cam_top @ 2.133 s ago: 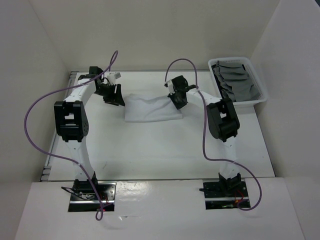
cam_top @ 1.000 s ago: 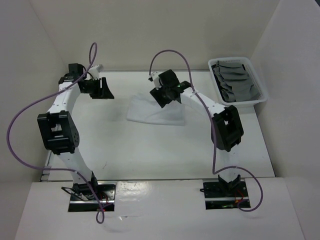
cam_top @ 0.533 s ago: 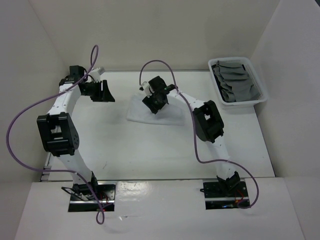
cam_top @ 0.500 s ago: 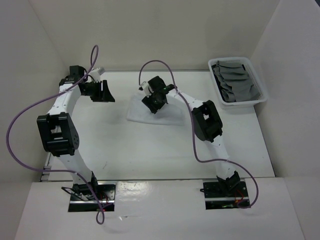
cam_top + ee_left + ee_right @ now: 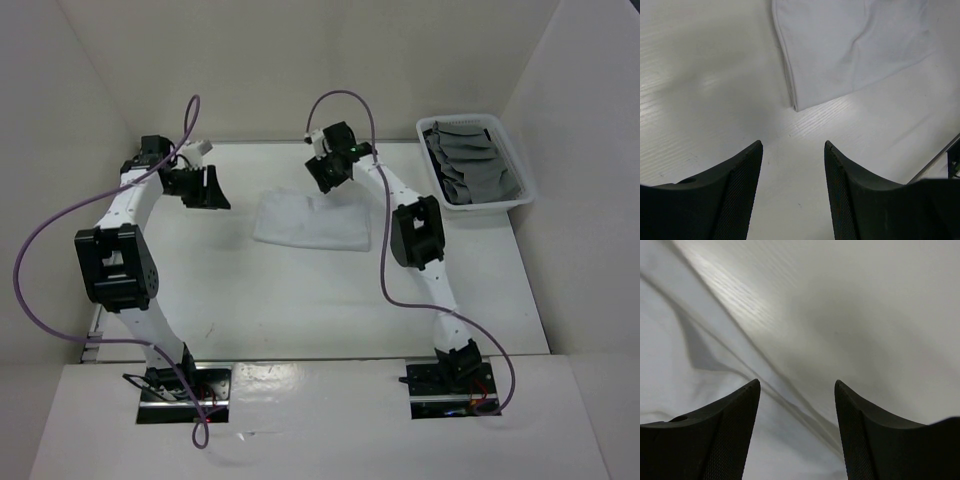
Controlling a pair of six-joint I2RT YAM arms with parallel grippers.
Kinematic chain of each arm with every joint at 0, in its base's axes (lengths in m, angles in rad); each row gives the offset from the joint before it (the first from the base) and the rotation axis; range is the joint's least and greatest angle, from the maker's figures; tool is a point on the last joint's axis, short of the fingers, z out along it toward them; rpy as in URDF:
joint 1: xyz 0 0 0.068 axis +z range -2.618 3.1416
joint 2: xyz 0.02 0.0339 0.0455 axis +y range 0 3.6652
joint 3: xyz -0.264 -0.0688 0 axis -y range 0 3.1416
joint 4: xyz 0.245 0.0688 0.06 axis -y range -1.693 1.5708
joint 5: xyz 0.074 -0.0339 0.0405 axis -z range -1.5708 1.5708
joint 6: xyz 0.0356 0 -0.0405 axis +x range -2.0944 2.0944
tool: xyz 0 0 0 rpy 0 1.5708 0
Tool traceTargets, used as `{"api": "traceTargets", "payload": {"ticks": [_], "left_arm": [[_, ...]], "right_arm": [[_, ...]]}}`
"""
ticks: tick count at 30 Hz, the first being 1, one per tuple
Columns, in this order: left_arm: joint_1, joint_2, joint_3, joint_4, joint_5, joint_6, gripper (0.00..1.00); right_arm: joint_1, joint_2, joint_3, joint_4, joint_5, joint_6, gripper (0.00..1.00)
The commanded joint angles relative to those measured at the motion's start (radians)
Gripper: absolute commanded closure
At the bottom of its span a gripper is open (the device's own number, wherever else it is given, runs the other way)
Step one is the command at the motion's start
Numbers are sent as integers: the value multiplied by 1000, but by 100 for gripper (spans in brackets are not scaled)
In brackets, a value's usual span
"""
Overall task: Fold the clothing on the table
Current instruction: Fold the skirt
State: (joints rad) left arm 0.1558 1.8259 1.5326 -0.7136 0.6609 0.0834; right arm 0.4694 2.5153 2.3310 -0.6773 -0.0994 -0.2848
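Note:
The clothing (image 5: pixel 312 222) is a white cloth lying folded into a flat rectangle at the middle of the white table (image 5: pixel 300 300). My left gripper (image 5: pixel 210 190) hovers to the cloth's left, open and empty. The left wrist view shows the cloth's corner (image 5: pixel 850 45) ahead of the gripper (image 5: pixel 792 150), with bare table between the fingers. My right gripper (image 5: pixel 332 172) hangs at the cloth's far edge, also open and empty. In the right wrist view the cloth's creased edge (image 5: pixel 670 365) runs diagonally under that gripper (image 5: pixel 797 385).
A white bin (image 5: pixel 520 170) holding several folded grey garments (image 5: pixel 470 165) stands at the back right corner. White walls close in the table on three sides. A metal rail (image 5: pixel 95 330) runs along the left edge. Purple cables loop off both arms.
The right gripper has lifted off the cloth's right part and pulled back to its far edge. The cloth now lies flat and uncovered. The left gripper has risen and moved a little to the left.

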Motion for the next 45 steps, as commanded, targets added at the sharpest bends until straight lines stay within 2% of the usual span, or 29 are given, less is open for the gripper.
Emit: {"api": "traceTargets", "payload": {"ticks": [1,3,5,6,9,13,15,18,23,30,34,36,37,41,42,45], "left_arm": [[4,9,-8,-4,42,38,40],[4,18,-8,-4,42,38,40],[-15,29,-17,-14,31,38,40],[-25,29,-17,-14,19,38,40],[-73,52,-40,20,8,12,40],[-130,124,-52,52,-6,-34,46],[-157,185,-42,62,-6,-34,52],[-173,242,-13,91,-26,-43,59],[-226,274,7,135,-64,-74,59],[-237,277,60,135,-119,-92,59],[-219,196,32,171,-150,-102,49],[-219,196,23,183,-204,-93,44],[-219,196,23,183,-217,-93,38],[-229,223,23,192,-250,-93,29],[-240,242,23,192,-259,-93,23],[-260,275,46,192,-280,-83,19]], "right_arm": [[-29,40,36,-67,82,35,34],[-66,16,15,-88,57,58,34],[-75,-94,-112,-43,29,99,34],[-75,-199,-240,-12,20,99,34],[-51,-350,-460,82,55,99,34],[-26,-518,-623,91,55,110,34],[-17,-553,-698,100,46,119,34],[-17,-615,-771,111,69,108,34],[-17,-664,-823,90,99,98,34],[-17,-684,-897,55,40,110,34],[-17,-694,-927,55,40,110,34],[-17,-694,-927,42,40,122,34],[-17,-694,-927,29,30,122,34],[-17,-694,-937,-13,21,131,34],[-17,-694,-937,-13,12,131,34],[-17,-684,-956,-36,12,131,32]]}}
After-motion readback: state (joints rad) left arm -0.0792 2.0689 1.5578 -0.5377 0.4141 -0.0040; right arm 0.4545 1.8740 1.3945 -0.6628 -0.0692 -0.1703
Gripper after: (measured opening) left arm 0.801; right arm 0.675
